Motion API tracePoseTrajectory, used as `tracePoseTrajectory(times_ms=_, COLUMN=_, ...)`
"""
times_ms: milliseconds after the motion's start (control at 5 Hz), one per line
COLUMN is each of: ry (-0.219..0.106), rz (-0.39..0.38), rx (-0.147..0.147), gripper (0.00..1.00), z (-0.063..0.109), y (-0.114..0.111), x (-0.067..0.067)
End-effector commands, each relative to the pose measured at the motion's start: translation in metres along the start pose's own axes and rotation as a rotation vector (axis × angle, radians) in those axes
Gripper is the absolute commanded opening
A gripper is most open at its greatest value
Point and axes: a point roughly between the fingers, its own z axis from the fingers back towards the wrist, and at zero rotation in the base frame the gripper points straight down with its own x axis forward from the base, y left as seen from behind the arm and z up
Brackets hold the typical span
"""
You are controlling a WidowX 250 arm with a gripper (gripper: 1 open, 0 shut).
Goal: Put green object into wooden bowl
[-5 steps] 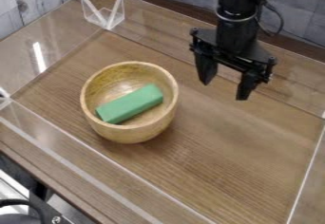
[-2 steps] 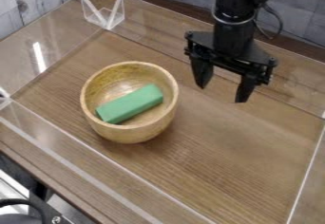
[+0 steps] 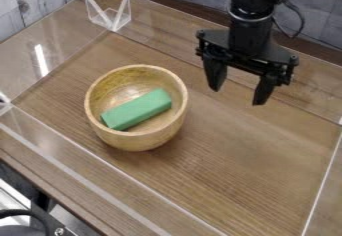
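Observation:
The mint-green object (image 3: 139,109) lies tilted inside the wooden bowl (image 3: 112,133), which sits left of centre on the wooden table. My black gripper (image 3: 238,84) hangs pointing down to the right of the bowl, above the tabletop. Its two fingers stand wide apart with nothing between them, so it is open and apart from both bowl and block.
Clear acrylic walls (image 3: 38,60) fence the table on the left, front and right. A clear plastic stand (image 3: 110,13) sits at the back left corner. The dark arm (image 3: 259,5) rises at the back right.

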Motion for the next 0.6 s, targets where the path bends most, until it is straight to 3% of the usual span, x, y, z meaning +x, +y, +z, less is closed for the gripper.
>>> tracePoseTrajectory(times_ms=0, ry=-0.054, rz=0.103, rx=0.009, gripper=1.0, z=0.01, y=0.003, x=0.011)
tracePoseTrajectory(times_ms=200, ry=-0.05, rz=0.16, rx=0.018, gripper=1.0, z=0.004, y=0.009, x=0.014)
tracePoseTrajectory(times_ms=400, ry=-0.043, rz=0.01, rx=-0.012, gripper=1.0, z=-0.002, y=0.01, x=0.012)
